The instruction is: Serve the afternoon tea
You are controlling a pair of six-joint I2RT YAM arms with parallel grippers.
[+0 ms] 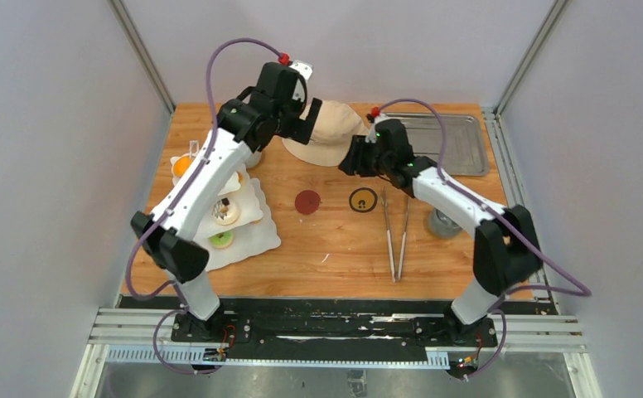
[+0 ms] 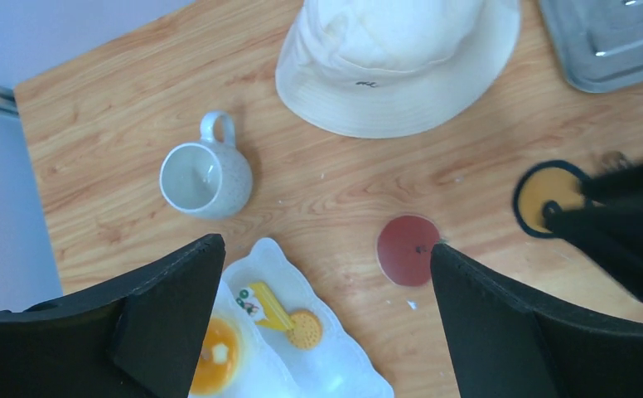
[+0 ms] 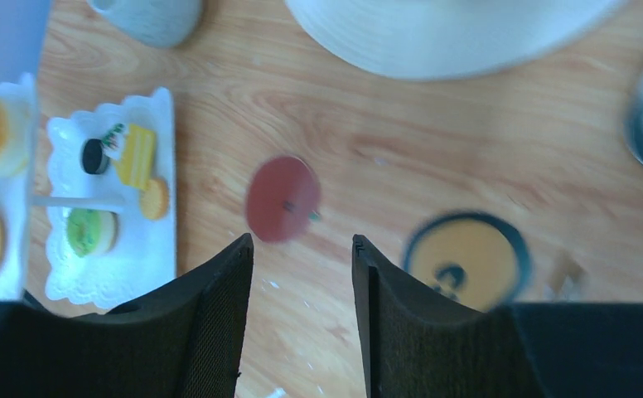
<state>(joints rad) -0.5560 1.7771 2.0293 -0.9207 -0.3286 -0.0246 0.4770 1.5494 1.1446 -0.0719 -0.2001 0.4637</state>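
The white wavy-edged stand [image 1: 256, 236] stands at the table's left and carries an orange pastry [image 1: 182, 164], a cream one [image 1: 225, 211] and a green one [image 1: 221, 240]. In the left wrist view the white mug [image 2: 206, 176] stands upright and empty on the wood, beyond the stand's rim [image 2: 335, 365]. My left gripper [image 2: 326, 249] hangs high over it, open, with nothing between its fingers. The grey mug [image 1: 444, 222] stands at the right, under my right arm. My right gripper [image 3: 302, 240] hovers open and empty near the red coaster [image 3: 283, 199].
A beige hat [image 1: 331, 133] lies at the back middle, with a metal tray [image 1: 438, 143] to its right. A yellow-and-black coaster [image 1: 363, 200] lies beside the red one [image 1: 307, 201]. Long tongs [image 1: 397, 232] lie in front of the right gripper.
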